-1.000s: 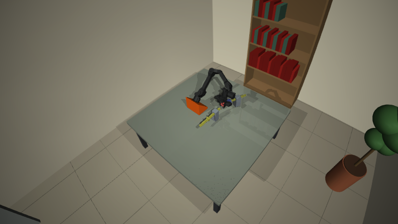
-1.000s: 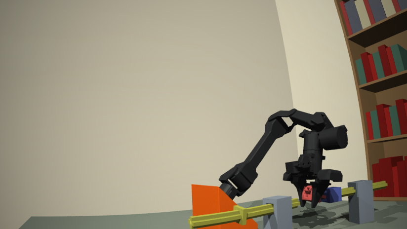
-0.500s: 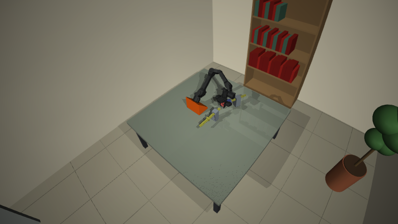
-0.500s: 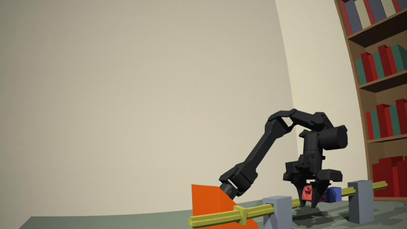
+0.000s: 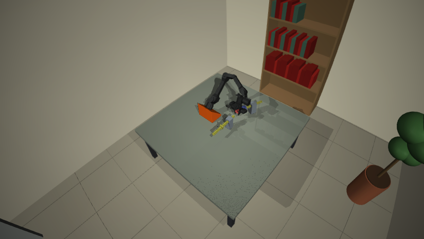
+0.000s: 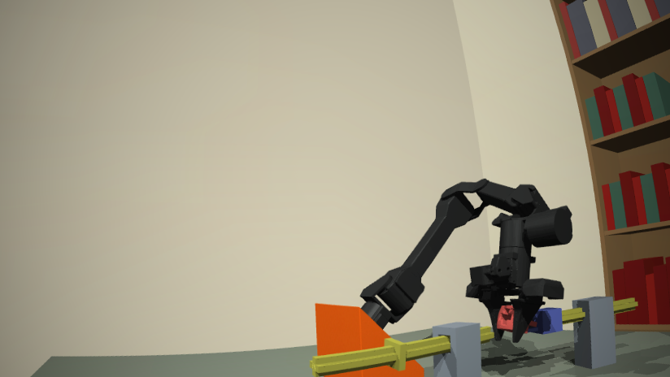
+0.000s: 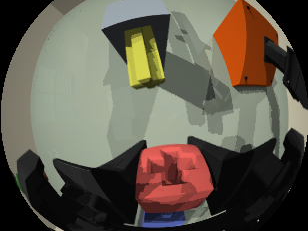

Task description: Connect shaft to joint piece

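No readable lettering shows; at lower right in the exterior view, the jaws are clamped on the red joint piece.

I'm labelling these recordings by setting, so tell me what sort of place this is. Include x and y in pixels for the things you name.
Probably a study or living room: a bookshelf (image 5: 331,66) (image 6: 596,187) of books, a potted plant (image 5: 360,188) and a tiled floor (image 5: 130,184).

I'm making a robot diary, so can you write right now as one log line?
gripper: shut on red joint piece | sliding yellow shaft: outside it
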Controlling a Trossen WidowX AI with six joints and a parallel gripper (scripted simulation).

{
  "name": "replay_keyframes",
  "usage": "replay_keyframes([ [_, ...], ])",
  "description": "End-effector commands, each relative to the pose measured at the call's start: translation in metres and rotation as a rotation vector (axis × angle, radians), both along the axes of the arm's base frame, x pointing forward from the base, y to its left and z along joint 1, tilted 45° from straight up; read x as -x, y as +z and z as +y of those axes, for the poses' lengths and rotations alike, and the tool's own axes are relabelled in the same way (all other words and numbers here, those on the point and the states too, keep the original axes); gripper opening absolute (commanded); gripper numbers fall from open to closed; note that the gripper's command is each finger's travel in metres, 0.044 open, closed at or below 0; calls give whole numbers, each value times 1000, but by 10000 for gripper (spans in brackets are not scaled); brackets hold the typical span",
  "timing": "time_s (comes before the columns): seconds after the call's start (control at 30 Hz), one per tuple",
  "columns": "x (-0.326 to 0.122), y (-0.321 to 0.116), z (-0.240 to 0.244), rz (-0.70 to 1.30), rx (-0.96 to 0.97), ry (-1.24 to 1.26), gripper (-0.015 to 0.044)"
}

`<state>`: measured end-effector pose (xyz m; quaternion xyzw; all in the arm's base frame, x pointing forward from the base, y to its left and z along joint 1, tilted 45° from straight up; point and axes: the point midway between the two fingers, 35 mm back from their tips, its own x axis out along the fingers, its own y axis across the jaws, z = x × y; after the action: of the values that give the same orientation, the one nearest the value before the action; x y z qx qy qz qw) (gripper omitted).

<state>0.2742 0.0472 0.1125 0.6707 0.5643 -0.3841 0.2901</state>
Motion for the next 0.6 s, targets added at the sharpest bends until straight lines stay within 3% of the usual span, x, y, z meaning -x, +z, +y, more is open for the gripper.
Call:
replay_keyframes([
  [0.0,0,0,0,0,0,0,0],
  [0.57,-5,-9,6,-88,-213,44,0],
])
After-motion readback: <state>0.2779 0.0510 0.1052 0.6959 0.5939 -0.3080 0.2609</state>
